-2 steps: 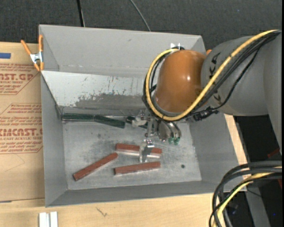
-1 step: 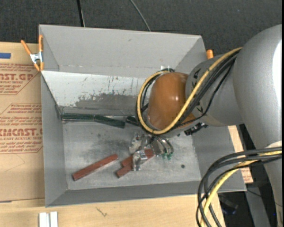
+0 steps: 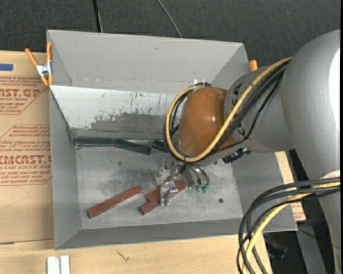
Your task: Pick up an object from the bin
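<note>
We are hovering over the short reddish-brown bar (image 3: 151, 203) lying near the bin's (image 3: 103, 164) front wall, just beside a longer bar (image 3: 114, 202). We cannot tell how the jaws are standing. We are judging it stiff, light and smooth, best pinched across its narrow width near mid-length.

brown bars (image 3: 114, 202): 2 (second partly hidden) | dark green bars: at least 2

Robotics lab: bin (image 3: 143, 61), cabled arm (image 3: 314, 96)
</note>
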`<action>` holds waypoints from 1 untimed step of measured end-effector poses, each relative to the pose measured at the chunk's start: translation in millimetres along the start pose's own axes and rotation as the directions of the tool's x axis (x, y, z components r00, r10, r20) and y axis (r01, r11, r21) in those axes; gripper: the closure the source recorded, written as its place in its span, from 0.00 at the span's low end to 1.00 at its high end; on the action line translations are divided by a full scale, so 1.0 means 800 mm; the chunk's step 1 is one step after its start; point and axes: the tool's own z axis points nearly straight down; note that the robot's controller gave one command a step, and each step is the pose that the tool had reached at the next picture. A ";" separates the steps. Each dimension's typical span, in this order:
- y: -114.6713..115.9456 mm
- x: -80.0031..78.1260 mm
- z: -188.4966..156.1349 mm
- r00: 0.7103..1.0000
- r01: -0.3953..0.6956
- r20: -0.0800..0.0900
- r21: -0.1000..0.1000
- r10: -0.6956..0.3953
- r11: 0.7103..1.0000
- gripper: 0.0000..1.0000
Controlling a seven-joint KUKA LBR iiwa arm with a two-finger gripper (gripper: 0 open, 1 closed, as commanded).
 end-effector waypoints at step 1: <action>0.012 -0.019 -0.209 0.998 0.050 0.040 0.003 -0.050 0.999 1.00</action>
